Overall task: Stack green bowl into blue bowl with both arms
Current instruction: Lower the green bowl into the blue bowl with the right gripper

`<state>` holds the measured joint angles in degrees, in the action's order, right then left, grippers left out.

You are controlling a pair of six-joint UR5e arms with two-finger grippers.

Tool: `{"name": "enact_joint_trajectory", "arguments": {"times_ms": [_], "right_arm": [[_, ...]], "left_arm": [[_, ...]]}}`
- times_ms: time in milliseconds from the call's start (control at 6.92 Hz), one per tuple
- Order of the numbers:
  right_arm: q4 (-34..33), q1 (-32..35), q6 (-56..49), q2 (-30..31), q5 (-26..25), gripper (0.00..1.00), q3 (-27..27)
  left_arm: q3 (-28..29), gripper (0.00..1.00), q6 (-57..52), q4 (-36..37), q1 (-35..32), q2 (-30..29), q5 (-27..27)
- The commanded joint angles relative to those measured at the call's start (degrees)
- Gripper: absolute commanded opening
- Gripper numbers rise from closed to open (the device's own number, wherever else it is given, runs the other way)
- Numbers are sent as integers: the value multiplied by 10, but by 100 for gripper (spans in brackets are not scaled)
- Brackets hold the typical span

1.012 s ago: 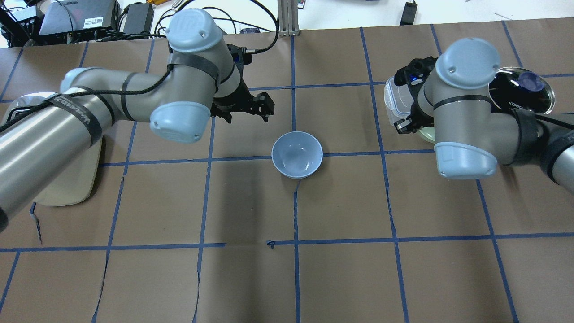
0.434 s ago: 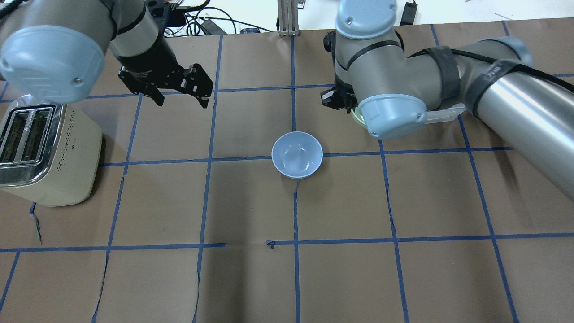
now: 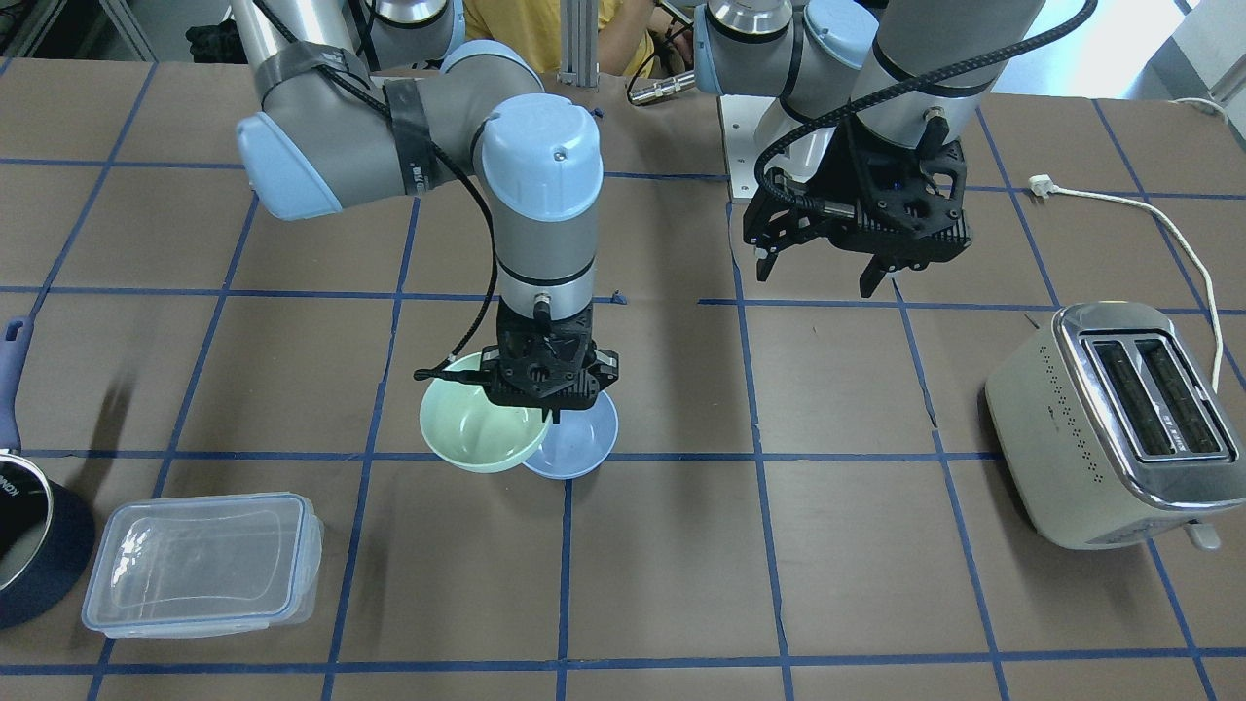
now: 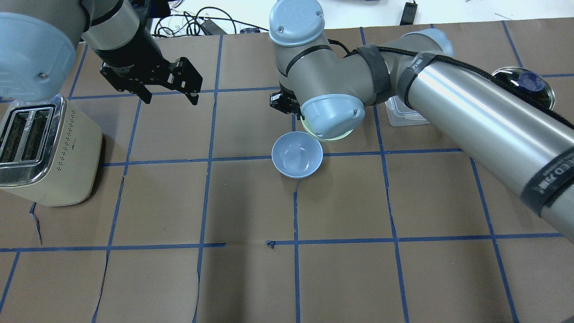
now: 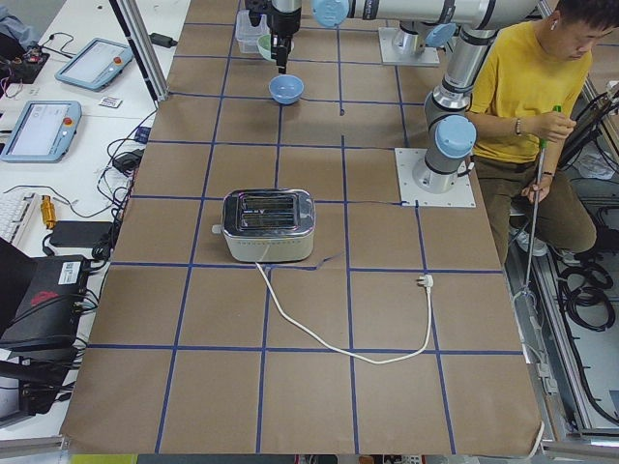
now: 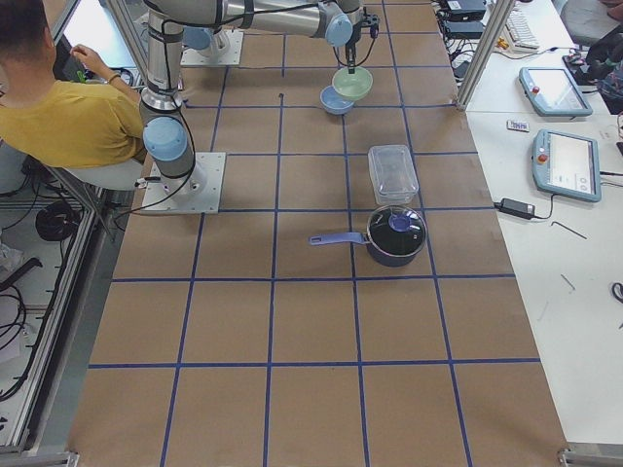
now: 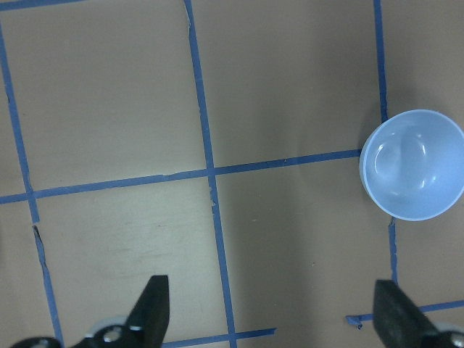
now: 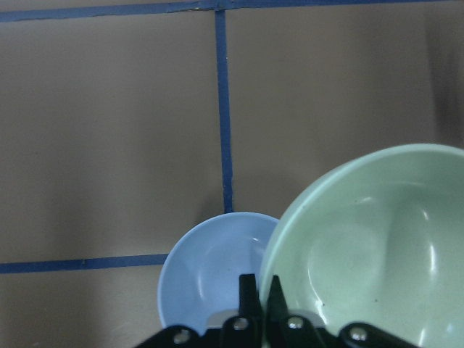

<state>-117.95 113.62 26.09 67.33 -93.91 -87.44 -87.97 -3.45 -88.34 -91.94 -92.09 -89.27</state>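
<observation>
While the right gripper [image 8: 261, 293] pinches the thin rim of the green bowl [image 8: 362, 246], one finger inside the wall and one outside, the bowl appears to hang clear of the table [image 4: 251, 278]. It overlaps the edge of the blue bowl [image 4: 297, 154] from between 1 and 2 o'clock in the overhead view and from about 9 o'clock in the front-facing view. The blue bowl sits upright and empty on the brown paper. The left gripper [image 4: 170, 99] hovers well apart at about 10 o'clock of it in the overhead view, its fingers spread wide and holding nothing. In the right wrist view the grip falls at roughly 8 o'clock on the green rim, the side nearest the blue bowl. Both bowls look light, stiff and glossy, so they are probably slick. A pinch on so narrow a strip likely lets the green bowl pivot or slip if it is knocked. The rim seems the only practical hold, since the curved wall offers the fingers nothing flat. As the two bowls are about the same size, the nesting fit looks snug. The loose blue bowl could skid if the green one lands off-centre, and the free left gripper might steady its rim at the far side.
</observation>
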Motion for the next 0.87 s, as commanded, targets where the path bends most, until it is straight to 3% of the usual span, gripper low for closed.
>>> {"name": "enact_joint_trajectory", "arguments": {"times_ms": [0, 578, 723], "right_arm": [[5, 37, 63, -32, 4, 0, 10], [4, 61, 67, -60, -3, 0, 6], [2, 61, 66, -64, -4, 21, 6]], "left_arm": [[2, 100, 2, -14, 3, 2, 1], [1, 100, 4, -15, 11, 0, 1], [1, 100, 8, -24, 17, 2, 5]]}}
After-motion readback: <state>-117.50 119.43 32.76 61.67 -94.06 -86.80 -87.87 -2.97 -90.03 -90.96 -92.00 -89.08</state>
